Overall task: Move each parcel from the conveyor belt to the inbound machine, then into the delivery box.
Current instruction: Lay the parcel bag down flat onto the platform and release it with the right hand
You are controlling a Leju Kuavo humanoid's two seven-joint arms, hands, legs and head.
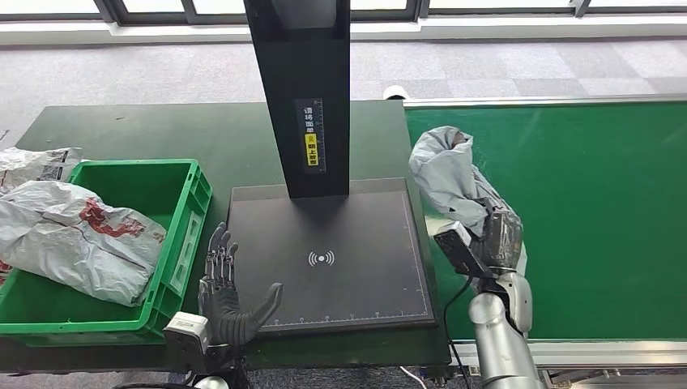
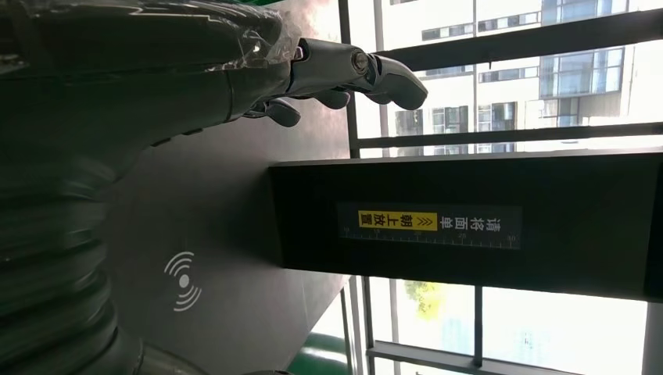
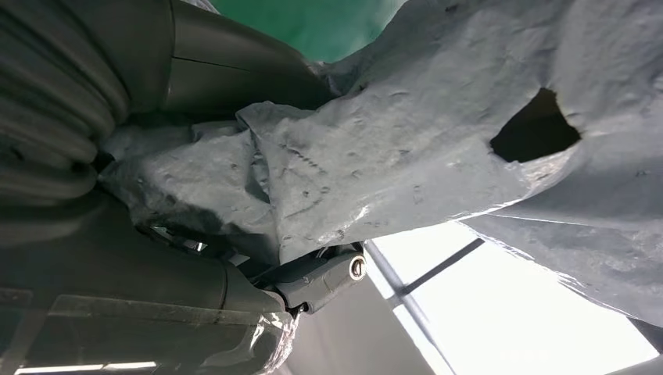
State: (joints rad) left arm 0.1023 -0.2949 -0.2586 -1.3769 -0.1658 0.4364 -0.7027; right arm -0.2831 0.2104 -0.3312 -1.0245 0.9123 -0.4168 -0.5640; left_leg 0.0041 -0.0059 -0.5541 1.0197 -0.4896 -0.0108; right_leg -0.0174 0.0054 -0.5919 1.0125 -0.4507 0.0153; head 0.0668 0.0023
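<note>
Parcel (image 1: 448, 177) held up in the right hand (image 1: 496, 235) above the conveyor belt (image 1: 599, 211).

Green conveyor belt (image 1: 583, 211); grey parcel (image 1: 450, 174); black scanner plate (image 1: 324, 251) with white signal mark; green box (image 1: 174, 235) holding grey-and-red bags (image 1: 77, 235).

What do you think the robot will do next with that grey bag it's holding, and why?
Probably carry it sideways onto the black scanner plate. The right hand already grips the grey parcel, lifted at the edge of the green conveyor belt, right beside the plate. The plate is bare, and the left hand waits open at its near corner. The green box likely comes afterwards.
</note>
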